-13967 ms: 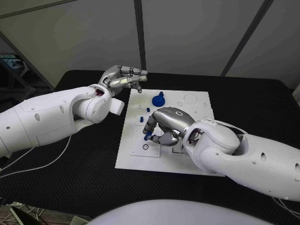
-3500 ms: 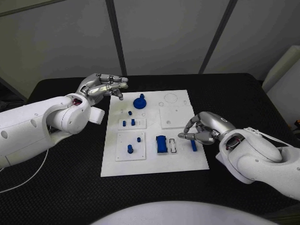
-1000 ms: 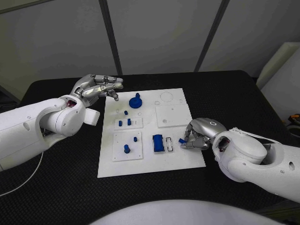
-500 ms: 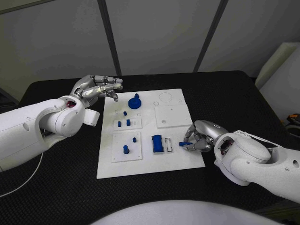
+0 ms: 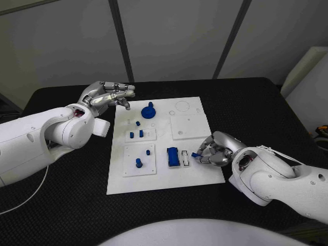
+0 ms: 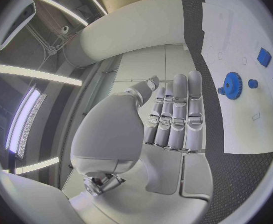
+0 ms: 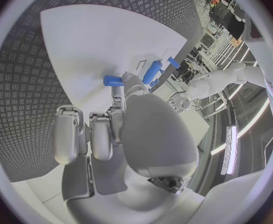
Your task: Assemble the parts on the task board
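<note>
The white task board (image 5: 197,177) lies in the middle of the black table. My right hand (image 5: 217,150) hangs low over the board's right edge and pinches a small blue part (image 5: 197,155) between thumb and a finger; the same blue part (image 7: 113,80) sits at the fingertips of that hand (image 7: 121,129). It is just right of a narrow white slot (image 5: 184,156) and a blue block (image 5: 173,156). My left hand (image 5: 105,94) hovers off the board's far left corner, fingers straight and side by side (image 6: 176,117), holding nothing. A blue gear (image 5: 148,110) stands at the far end.
Several small blue pegs stand in the board's left plates (image 5: 140,134) (image 5: 138,163). A raised white square plate (image 5: 189,126) lies at the right middle. The gear (image 6: 231,85) lies beyond my left fingertips. Black table (image 5: 267,113) surrounds the board.
My right hand has edged left with the small blue part, closer to the slot beside the blue block. The left hand has stayed where it was.
</note>
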Motion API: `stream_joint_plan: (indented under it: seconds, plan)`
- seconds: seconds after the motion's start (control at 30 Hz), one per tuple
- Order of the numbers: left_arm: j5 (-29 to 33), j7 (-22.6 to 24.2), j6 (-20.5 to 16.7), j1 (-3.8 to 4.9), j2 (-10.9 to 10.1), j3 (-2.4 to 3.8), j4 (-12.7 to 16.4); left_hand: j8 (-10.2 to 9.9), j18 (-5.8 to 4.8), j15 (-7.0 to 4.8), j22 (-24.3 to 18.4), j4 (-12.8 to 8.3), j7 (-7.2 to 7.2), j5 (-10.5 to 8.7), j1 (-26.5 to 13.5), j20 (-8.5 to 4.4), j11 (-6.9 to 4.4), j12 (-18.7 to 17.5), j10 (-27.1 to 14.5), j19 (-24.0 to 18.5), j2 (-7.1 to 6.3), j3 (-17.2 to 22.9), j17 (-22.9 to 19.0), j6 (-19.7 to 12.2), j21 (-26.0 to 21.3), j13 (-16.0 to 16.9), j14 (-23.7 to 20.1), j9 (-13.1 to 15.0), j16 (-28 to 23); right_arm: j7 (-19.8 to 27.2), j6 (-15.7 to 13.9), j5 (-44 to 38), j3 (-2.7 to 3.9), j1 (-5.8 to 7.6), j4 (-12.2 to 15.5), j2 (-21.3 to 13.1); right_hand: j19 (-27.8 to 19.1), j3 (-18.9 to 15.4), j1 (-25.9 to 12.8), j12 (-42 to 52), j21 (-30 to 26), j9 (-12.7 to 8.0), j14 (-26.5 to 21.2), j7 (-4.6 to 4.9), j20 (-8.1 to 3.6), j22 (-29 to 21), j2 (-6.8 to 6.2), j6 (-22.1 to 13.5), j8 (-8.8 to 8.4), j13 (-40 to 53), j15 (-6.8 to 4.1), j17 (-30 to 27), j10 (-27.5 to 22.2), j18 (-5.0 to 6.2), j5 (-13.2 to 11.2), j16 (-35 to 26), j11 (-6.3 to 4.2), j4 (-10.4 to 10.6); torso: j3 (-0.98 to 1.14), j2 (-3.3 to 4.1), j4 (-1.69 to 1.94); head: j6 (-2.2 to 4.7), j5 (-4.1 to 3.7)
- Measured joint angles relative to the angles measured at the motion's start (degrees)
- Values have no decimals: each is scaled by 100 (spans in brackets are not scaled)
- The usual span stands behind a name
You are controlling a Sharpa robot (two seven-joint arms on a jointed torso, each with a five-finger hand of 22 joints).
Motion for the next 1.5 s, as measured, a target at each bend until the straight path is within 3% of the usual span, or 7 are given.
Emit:
stream_joint_plan:
  seconds: [0.1, 0.43, 0.6, 0.97, 1.1, 1.33, 1.5]
  plan:
    - [0, 1, -2, 0, 7, 0, 0, 0, 0, 0, 0, 0, 0, 0, 0, 0, 0, 0, 0, 0, 0, 0, 0, 0, 0, 0, 0, 0, 0, 36, -100, 54, 1, 0, 1, 53, -2, 36, -34, 4, 5, 0, -2, 0, -2, 0, 27, 0, -10, 0, -2, 0, 1, 0, 11, 22, -1, 36, 1, 0, -2, 0, 2]
    - [0, 1, -3, 0, 13, 0, 0, 0, 0, 0, 0, 0, 0, 0, 0, 0, 0, 0, 0, 0, 0, 0, 0, 0, 0, 0, 0, 0, 0, 126, -248, 178, 2, 1, -63, 232, -21, 78, -436, 2, 37, 63, -20, -36, -21, 0, -150, 61, 40, -281, -28, 0, 72, 0, 57, 22, -71, 325, 1, 0, -2, 11, 12]
    - [0, 1, -2, 0, 14, 0, 0, 0, 0, 0, 1, 0, 0, 0, 0, 0, 0, 0, 0, 0, 0, 0, 1, 0, 0, 0, 0, 0, 0, 127, -146, 221, 2, 1, -125, 319, 0, 15, -670, 22, 37, 115, -2, -65, -42, 0, -197, 118, 79, -284, -46, 0, 70, 0, 398, 22, -69, 388, -1, 0, -2, 12, 18]
    - [0, -5, 5, 0, 12, 0, 2, 0, 0, 0, 1, 0, 0, 0, 0, 0, 0, 0, 0, 0, 0, 0, 1, 0, 0, 0, 0, 0, 0, 61, 197, 262, 10, 8, -237, 460, -11, -69, -892, 88, 37, 233, 0, -105, -70, -1, -169, 261, 206, -272, -85, -1, 71, 0, 399, 45, -69, 416, -2, -1, -3, -15, 42]
    - [0, -7, 8, 0, 11, 0, 2, 0, 0, 0, 1, 0, 0, 0, 0, 0, 0, 0, 0, 0, 0, 0, 1, 0, 0, 0, 0, 0, 0, 27, 259, 261, 12, 13, -263, 485, 0, -157, -1007, 93, 37, 279, 0, -160, -81, 0, -177, 335, 270, -272, -85, -1, 68, 0, 398, 44, -72, 423, -2, -1, -3, -19, 49]
    - [0, -10, 13, 0, 13, 0, 0, 0, 0, 0, -4, 0, 0, 0, 0, 0, 0, 0, 1, 0, 0, 0, 1, 0, 0, 0, 0, 0, 0, -24, 327, 226, 5, 9, -285, 509, 0, -409, -1331, 153, 37, 341, 0, -161, -81, -1, -141, 344, 322, -273, -85, -1, 49, 1, -18, 44, -90, 423, 1, 0, -7, -20, 51]
    - [0, -13, 17, 0, 14, 0, -4, 0, 0, 0, -4, 0, 0, 0, 0, 0, 0, 0, 1, 0, 0, 0, 1, 0, 0, 0, 0, 0, 0, -47, 347, 200, 5, 7, -289, 518, 0, -516, -1480, 155, 37, 371, 0, -177, -81, 0, -96, 327, 356, -273, -85, -1, 49, 0, -160, 67, -90, 438, 2, 0, -7, -16, 51]
